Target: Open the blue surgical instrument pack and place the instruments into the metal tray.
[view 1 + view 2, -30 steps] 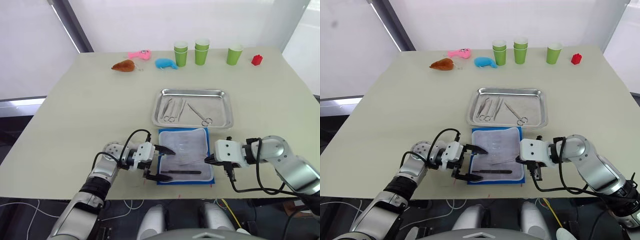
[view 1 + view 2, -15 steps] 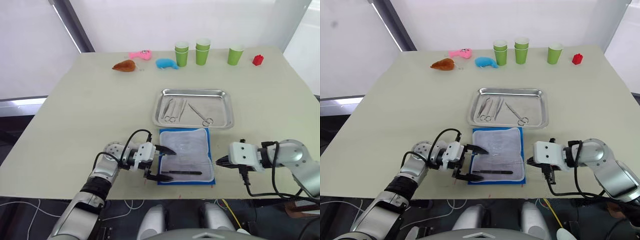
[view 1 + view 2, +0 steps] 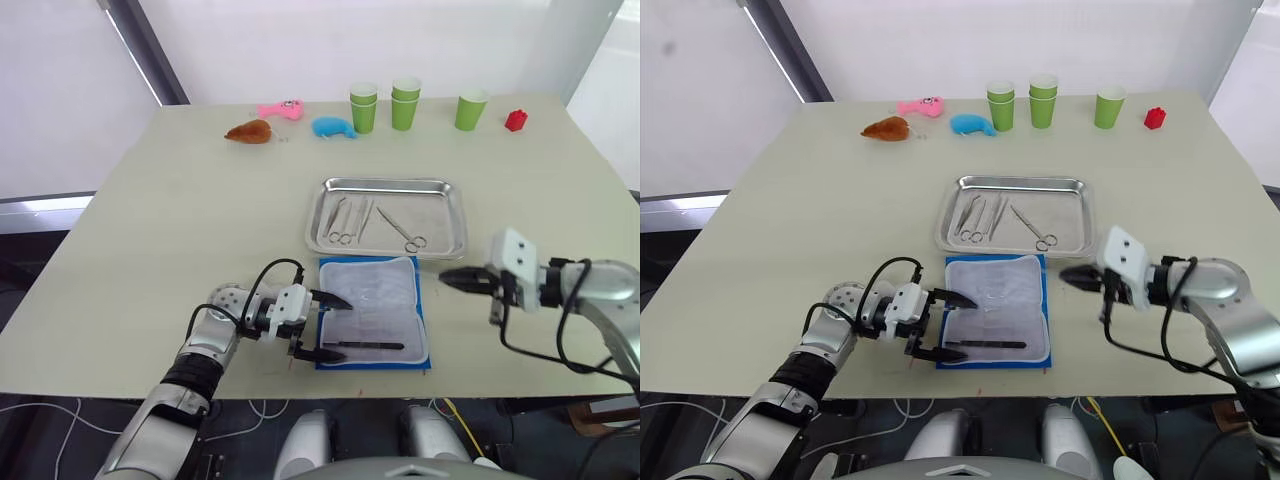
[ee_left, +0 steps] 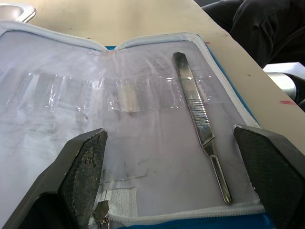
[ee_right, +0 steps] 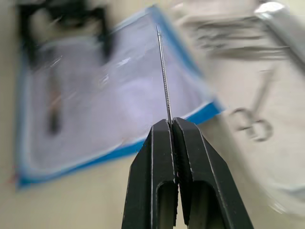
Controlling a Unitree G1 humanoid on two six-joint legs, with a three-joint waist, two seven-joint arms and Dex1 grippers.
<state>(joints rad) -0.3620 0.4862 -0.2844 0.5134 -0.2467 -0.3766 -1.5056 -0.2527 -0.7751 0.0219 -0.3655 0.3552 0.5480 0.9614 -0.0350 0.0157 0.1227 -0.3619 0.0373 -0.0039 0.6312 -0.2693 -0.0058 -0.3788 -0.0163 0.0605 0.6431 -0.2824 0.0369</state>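
The pale beige desk [image 3: 180, 200] carries everything. Near its middle sits the shallow rectangular shiny steel tray [image 3: 442, 212], holding several thin silvery scissors and forceps [image 3: 350, 220] laid on its floor (a separate pair of scissors [image 3: 402, 232] lies diagonally beside them). Just in front of the tray, towards the robot, the flat blue fabric instrument pack [image 3: 372, 310] lies opened out, its pale grey-white lining facing up with the blue border around it. One slim dark-and-silver handled tool [image 4: 200, 119] rests on the lining near the front edge.

The left gripper [image 3: 322, 325] sits at the pack's left edge, its black fingers [image 4: 86, 162] spread wide and released, one over the lining and one at the front corner, with the remaining tool lying between them in the wrist view.

The right gripper [image 3: 448, 278] hangs just right of the pack, near the tray's front right corner. Its fingers [image 5: 162, 157] are clenched on a thin silvery needle-like instrument [image 5: 164, 76] that points out over the pack.

Along the far edge stand five green plastic cups [image 3: 405, 103], a small blue plush toy [image 3: 331, 128], a pink toy [image 3: 279, 108], a brown toy [image 3: 247, 132] and a small red block [image 3: 515, 120].
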